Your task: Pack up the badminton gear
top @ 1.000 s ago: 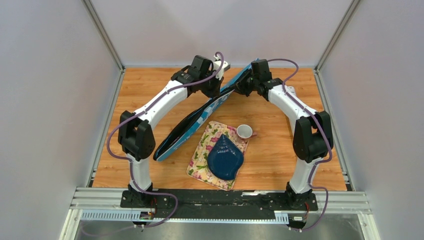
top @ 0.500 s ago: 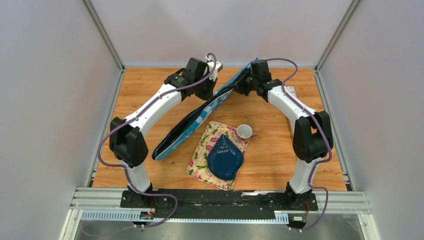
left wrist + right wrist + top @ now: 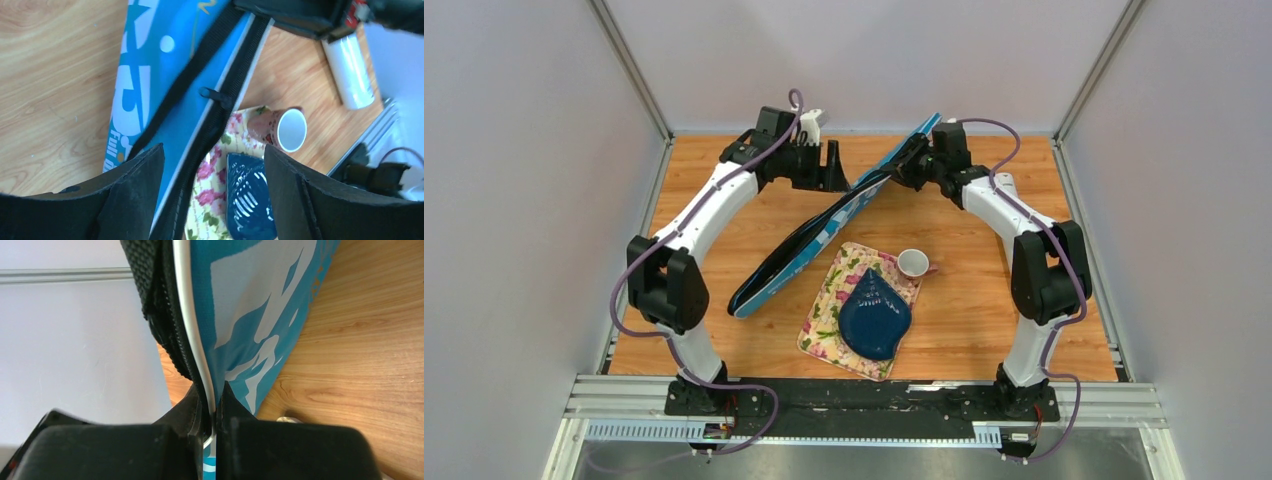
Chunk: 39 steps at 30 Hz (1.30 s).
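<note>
1. On the wooden counter (image 3: pixel 724 200), the long blue racket bag (image 3: pixel 809 250) runs slantwise from the near left up to the back middle. It is tilted on one long edge, and its near end rests on the wood
2. At the far end of the bag, the right claw (image 3: pixel 212 425) is closed tight on it. Its two fingers pinch the white piping beside the black zipper band
3. Just left of the bag's far half, the left claw (image 3: pixel 212 155) stands wide open and has hold of nothing. In its own wrist view the bag is seen past the two spread fingers
4. On the black band, a small zipper pull (image 3: pixel 212 95) shows in the left wrist view
5. Beside the right arm, the white tube (image 3: pixel 350 70) lies on the counter, outside the bag
6. Just right of the bag lies a floral cloth (image 3: pixel 822 325) with a dark blue plate (image 3: pixel 874 315) on it, and a small white cup (image 3: pixel 913 263) stands at the cloth's far corner
</note>
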Each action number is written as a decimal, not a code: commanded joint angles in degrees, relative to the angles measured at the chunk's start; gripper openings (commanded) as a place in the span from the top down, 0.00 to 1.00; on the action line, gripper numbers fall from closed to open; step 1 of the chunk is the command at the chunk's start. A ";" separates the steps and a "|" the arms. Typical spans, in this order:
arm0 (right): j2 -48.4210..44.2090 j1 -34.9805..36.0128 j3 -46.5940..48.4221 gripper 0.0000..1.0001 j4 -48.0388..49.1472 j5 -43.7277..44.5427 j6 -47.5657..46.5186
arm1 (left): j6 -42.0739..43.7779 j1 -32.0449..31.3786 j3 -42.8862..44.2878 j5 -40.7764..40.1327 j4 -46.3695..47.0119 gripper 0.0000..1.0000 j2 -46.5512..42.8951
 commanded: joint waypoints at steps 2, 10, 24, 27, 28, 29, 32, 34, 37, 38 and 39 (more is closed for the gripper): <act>-1.95 -0.24 0.51 1.00 7.26 -3.51 0.62 | -10.76 1.69 4.79 7.55 2.80 0.19 5.65; -1.87 -0.33 0.51 1.00 7.61 -3.95 0.71 | -16.93 1.42 0.84 9.84 11.95 0.37 7.94; -2.04 -0.24 0.60 1.00 8.14 -4.21 1.85 | -13.93 -1.56 6.28 4.31 7.55 0.51 11.81; -2.13 -0.33 0.51 1.00 8.22 -4.30 1.85 | -14.20 -2.00 6.72 3.34 7.73 0.56 11.98; -2.13 -0.33 0.51 1.00 8.14 -4.30 1.85 | -14.03 -2.00 6.90 3.07 7.56 0.57 11.98; -2.13 -0.24 0.43 1.00 8.14 -4.38 1.77 | -14.02 -2.00 6.99 3.16 7.64 0.59 12.16; -2.04 -0.24 0.51 1.00 8.05 -4.39 1.77 | -14.02 -2.18 6.99 2.81 7.82 0.67 11.72; -2.04 -0.24 0.51 1.00 7.96 -4.47 1.77 | -13.24 -2.36 6.99 1.84 8.08 0.72 11.20; -2.04 -0.24 0.51 1.00 7.96 -4.56 1.77 | -12.79 -2.53 6.55 0.44 8.70 0.81 9.97; -2.04 -0.24 0.51 1.00 8.05 -4.39 1.77 | -12.71 -2.44 6.55 0.17 8.52 0.83 9.96; -2.13 -0.33 0.60 1.00 7.96 -4.39 1.68 | -12.44 -2.44 6.46 -0.27 8.52 0.87 9.70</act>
